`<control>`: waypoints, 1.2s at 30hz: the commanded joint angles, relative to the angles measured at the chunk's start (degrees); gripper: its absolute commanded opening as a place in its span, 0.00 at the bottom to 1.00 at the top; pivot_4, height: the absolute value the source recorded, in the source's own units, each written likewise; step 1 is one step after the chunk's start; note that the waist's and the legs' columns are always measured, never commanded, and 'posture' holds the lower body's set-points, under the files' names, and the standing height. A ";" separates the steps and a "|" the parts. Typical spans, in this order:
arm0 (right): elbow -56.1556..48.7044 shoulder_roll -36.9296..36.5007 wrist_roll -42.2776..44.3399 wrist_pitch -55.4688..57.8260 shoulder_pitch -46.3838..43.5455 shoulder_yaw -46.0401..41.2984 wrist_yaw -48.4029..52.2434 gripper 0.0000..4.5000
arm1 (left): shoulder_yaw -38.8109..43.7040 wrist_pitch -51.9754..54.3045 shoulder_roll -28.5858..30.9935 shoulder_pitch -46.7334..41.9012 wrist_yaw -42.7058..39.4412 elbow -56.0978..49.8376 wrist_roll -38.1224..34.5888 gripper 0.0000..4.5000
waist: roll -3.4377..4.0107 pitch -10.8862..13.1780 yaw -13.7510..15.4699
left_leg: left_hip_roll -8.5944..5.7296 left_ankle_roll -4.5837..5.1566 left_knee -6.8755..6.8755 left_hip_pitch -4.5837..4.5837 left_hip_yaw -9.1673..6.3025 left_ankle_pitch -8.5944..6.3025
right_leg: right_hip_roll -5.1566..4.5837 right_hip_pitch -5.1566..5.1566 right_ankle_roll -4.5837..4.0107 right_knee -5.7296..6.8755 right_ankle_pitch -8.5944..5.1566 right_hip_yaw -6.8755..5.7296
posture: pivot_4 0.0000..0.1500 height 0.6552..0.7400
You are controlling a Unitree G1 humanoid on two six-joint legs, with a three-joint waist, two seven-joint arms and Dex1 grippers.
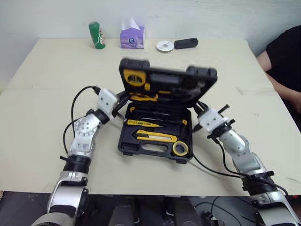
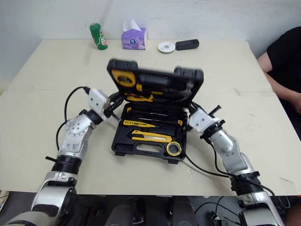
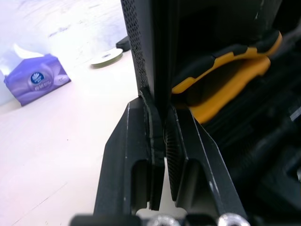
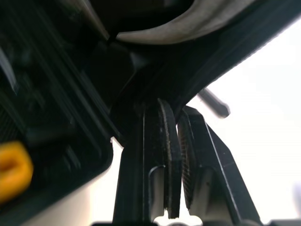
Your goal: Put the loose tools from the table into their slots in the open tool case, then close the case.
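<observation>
Currently the step in hand is closing the tool case [image 1: 155, 136], which lies open on the table [image 1: 47, 103] between the two arms, its lid [image 1: 167, 77] half raised over the tray.

Left gripper [image 3: 157, 113]: fingers pressed together on the lid's left edge, with a thin rib of that edge clamped between them.

Right gripper [image 4: 175, 110]: fingers nearly together at the lid's right rim. They appear to pinch it, though the dark contact point is hard to read.

To close well, lower both sides at the same rate so the lid does not twist on its hinge. Keep each pinch near the outer edge, and let go before the fingers are trapped between lid and tray. Check that the pliers [image 3: 225, 75], utility knife [image 1: 155, 135] and tape roll [image 1: 180, 148] sit flush in their slots, or the lid will not seat.

The hinge line is hidden behind the lid, the front latches are too small to make out, and the lid itself is blurred
</observation>
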 commanded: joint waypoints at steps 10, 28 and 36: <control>12.99 -7.42 -7.11 -14.92 3.43 4.19 -0.73 0.00 | 3.64 -0.82 7.13 7.89 1.95 -4.56 2.27 0.00 | -0.07 -0.05 -0.19 | 0.21 -0.10 -0.64 1.72 -0.12 -0.08 | -0.05 1.80 -0.02 -0.77 -0.01 -0.05 | 1.00 1.00; -2.13 -19.47 21.70 -9.25 19.39 -2.45 28.48 1.00 | 13.67 16.95 19.01 16.68 -10.35 -10.62 -11.68 0.99 | -0.24 -0.16 1.47 | 0.26 -0.15 -0.86 2.12 -0.41 -0.16 | -0.09 2.36 -0.09 -1.12 -0.05 -0.18 | 1.00 1.00; -20.91 -18.54 36.76 12.56 28.70 -6.87 36.64 1.00 | 9.62 20.74 18.27 7.35 -16.78 -5.28 -11.43 0.99 | -0.27 -0.18 1.90 | 0.25 -0.15 -0.86 2.10 -0.53 -0.25 | -0.08 2.45 -0.08 -1.19 -0.04 -0.25 | 1.00 1.00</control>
